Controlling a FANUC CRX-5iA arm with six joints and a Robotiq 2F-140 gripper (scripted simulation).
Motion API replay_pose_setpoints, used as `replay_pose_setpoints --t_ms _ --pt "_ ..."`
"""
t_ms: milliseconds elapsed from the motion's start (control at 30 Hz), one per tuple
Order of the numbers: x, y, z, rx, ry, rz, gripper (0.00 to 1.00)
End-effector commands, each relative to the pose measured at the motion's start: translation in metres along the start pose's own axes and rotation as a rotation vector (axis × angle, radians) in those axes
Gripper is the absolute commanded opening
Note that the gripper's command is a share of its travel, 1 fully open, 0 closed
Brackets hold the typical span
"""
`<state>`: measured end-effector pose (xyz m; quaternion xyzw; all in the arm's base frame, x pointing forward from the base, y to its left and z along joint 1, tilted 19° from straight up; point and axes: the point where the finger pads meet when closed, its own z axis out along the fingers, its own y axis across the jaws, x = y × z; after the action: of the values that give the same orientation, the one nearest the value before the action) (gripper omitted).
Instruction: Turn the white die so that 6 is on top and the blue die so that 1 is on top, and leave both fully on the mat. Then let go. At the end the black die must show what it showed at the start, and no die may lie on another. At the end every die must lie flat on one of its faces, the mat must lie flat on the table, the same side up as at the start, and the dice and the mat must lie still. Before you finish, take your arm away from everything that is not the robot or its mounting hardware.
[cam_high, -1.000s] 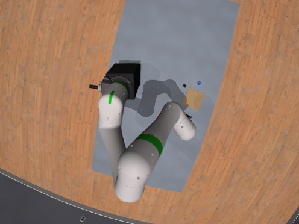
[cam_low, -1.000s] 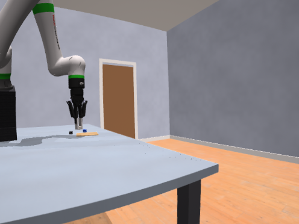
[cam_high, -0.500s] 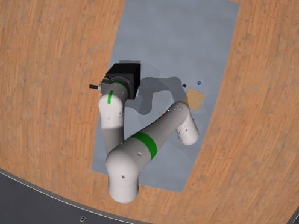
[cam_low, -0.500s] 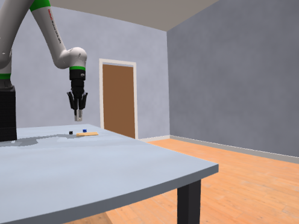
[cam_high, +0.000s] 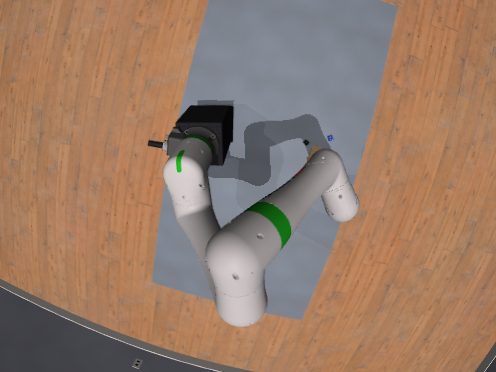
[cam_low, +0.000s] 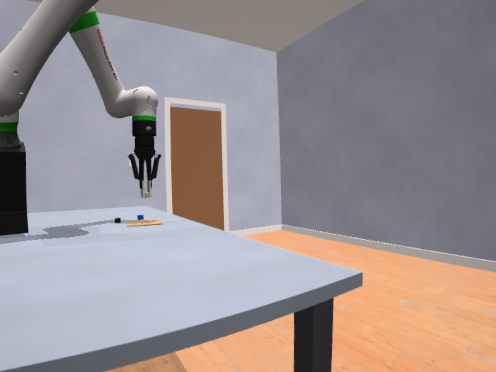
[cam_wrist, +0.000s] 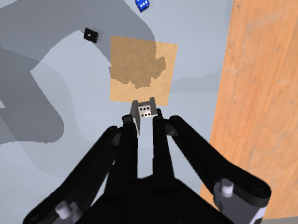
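Observation:
My gripper (cam_wrist: 145, 106) is shut on the white die (cam_wrist: 145, 110) and holds it high above the table, over the near edge of the tan mat (cam_wrist: 143, 69). In the exterior view the gripper (cam_low: 145, 192) hangs well above the mat (cam_low: 145, 223). The blue die (cam_wrist: 143, 4) lies on the grey table beyond the mat, off it; it also shows in the exterior view (cam_low: 140, 217) and in the top view (cam_high: 330, 137). The black die (cam_wrist: 90, 34) lies on the table to the left of the mat, also off it, seen too in the top view (cam_high: 306, 142).
The arm's black base block (cam_high: 206, 131) stands on the grey table. The table's right edge (cam_wrist: 222, 100) runs close to the mat, with wooden floor beyond. The arm's shadow falls over the mat and table.

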<state>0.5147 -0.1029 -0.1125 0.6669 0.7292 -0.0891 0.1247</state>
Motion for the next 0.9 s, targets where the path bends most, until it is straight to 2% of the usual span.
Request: replay_pose_setpoints --t_ms 0,533,733,867 --pt "0.034 0.03 0.002 0.012 -0.018 0.12 0.09" --pt "0.036 0.031 0.003 0.012 -0.018 0.124 0.09" --pt "0.036 0.031 0.01 0.012 -0.018 0.124 0.09" --pt "0.035 0.03 0.023 0.012 -0.018 0.124 0.09"
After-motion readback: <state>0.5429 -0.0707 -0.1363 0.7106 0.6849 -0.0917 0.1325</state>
